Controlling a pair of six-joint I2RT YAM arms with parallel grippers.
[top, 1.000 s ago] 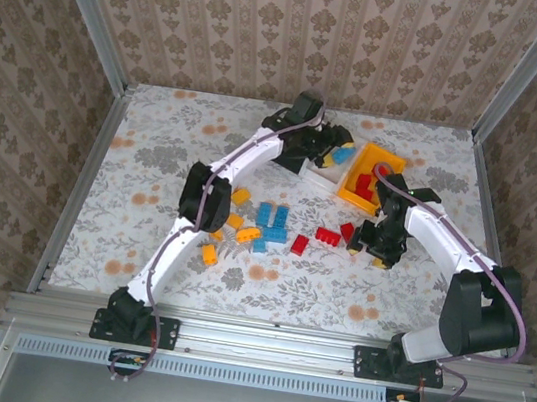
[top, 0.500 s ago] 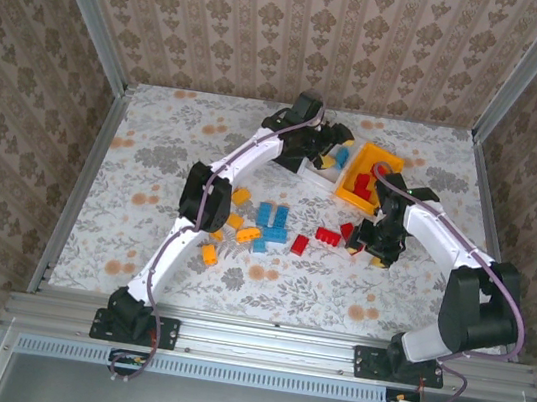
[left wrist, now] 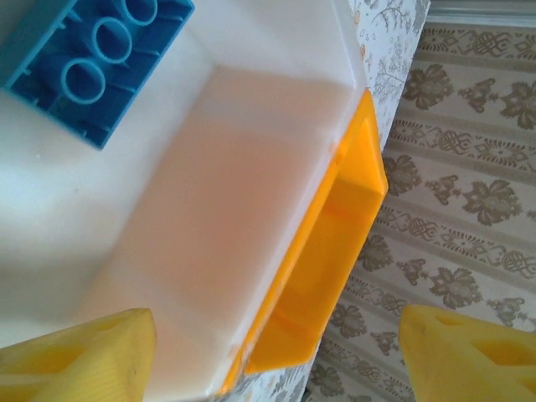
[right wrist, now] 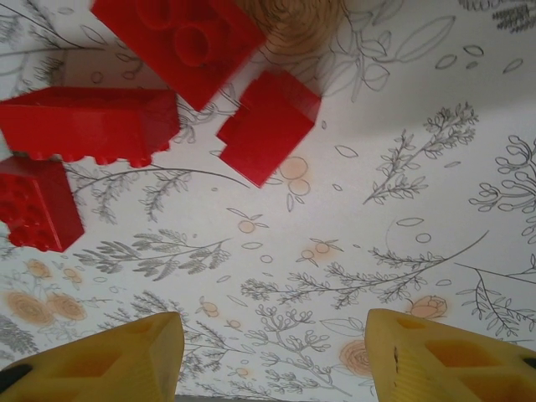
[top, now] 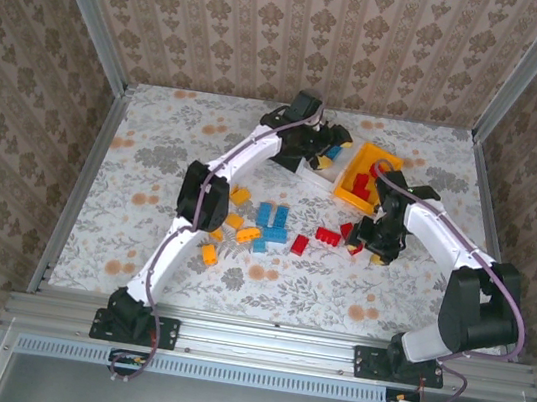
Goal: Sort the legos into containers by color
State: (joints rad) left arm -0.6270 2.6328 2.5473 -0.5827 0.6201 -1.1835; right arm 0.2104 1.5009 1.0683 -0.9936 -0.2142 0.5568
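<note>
the left gripper (top: 327, 149), over the white bin (top: 325, 177), shifts slightly toward the bin's far-left corner, and its jaws stand wider apart. the right gripper (top: 367, 244), nearer than the white bin and to its right, edges a little closer to it.

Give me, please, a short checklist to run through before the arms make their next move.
1. Left gripper open and empty: ok.
2. Blue brick lying inside the white bin: ok.
3. Right gripper open and empty: ok.
4. Red bricks between its fingertips: not ok, they lie beyond them.
5. Table free of loose legos: not ok, blue bricks and orange-yellow bricks lie on it.
</note>
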